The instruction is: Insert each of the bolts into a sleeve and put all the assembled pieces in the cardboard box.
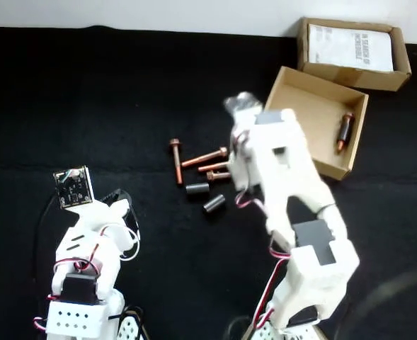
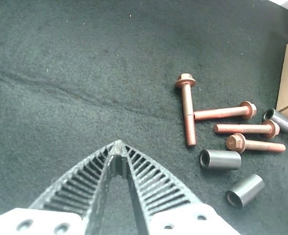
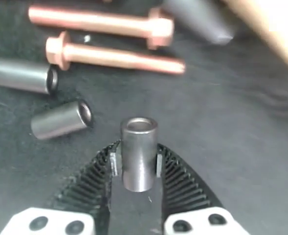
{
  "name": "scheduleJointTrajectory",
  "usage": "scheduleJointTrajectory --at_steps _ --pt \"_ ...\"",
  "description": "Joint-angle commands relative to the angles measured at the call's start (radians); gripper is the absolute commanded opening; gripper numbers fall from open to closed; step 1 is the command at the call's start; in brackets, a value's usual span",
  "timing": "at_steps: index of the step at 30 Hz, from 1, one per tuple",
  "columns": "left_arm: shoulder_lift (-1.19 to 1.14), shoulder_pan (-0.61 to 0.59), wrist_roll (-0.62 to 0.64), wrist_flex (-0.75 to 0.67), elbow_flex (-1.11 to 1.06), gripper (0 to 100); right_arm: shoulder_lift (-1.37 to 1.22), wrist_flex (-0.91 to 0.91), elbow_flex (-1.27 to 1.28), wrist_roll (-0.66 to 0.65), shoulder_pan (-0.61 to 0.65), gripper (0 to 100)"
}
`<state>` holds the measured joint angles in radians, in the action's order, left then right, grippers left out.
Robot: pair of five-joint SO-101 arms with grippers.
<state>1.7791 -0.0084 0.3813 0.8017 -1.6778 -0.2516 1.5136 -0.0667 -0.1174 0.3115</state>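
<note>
Right tool clamps a sleeve, near the bolts.

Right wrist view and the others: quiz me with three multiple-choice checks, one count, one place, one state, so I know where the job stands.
1. How many loose bolts lie on the table? A two, B four, C six.
2. Where is the assembled piece? A on the table, B in the cardboard box, C among the bolts.
3. The right gripper is: A open, B shut on a bolt, C shut on a sleeve.
Answers: 1 B, the left wrist view shows four copper bolts; 2 B, it lies on the box floor in the high view; 3 C, a grey sleeve sits clamped in it.
</note>
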Motion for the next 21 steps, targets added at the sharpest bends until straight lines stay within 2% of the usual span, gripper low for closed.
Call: scheduleJointTrajectory --at_steps 1,4,7,21 --pt "0.027 -0.001 -0.002 -0.002 -0.018 2 0.007 0.177 -0.291 0.009 -0.068 0.6" --pt "0.025 -0.001 0.002 -0.002 -0.018 2 0.018 0.252 -0.443 0.011 -0.111 0.6" --pt "0.025 -0.001 0.002 -0.002 -0.018 2 0.128 0.251 -0.418 0.011 -0.168 0.6" --pt "0.024 -0.001 0.002 -0.003 -0.018 2 0.897 0.249 0.165 0.011 -0.197 0.6"
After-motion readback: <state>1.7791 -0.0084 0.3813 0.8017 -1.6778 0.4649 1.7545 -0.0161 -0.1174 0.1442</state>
